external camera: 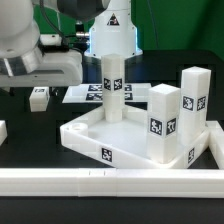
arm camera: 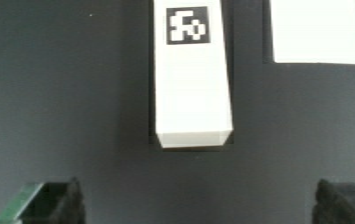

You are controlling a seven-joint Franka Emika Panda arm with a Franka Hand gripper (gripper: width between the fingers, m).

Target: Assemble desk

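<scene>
Wrist view shows the gripper (arm camera: 195,205) with its 2 dark fingertips (arm camera: 46,203) standing wide apart and nothing between them, so the hand is open and empty. Past the gap, a white square leg (arm camera: 195,85) lies flat on the dark table (arm camera: 67,100), its blunt end toward the fingers and a black-and-white tag on its far part. The corner of the marker board (arm camera: 325,30) sits just beside that leg.

From the exterior view, the arm (external camera: 35,55) hangs at the exterior view's left, well apart from the desk; its fingers cannot be made out there. The tabletop (external camera: 100,135) is a white tray with a raised rim, lying flat on the table near the front border rail (external camera: 110,180), a tag on its front wall. 3 legs stand upright in it: 1 at the back corner (external camera: 113,88) and 2 at the exterior view's right (external camera: 163,120) (external camera: 194,105), each tagged. A small white piece (external camera: 39,97) lies apart at the left.
</scene>
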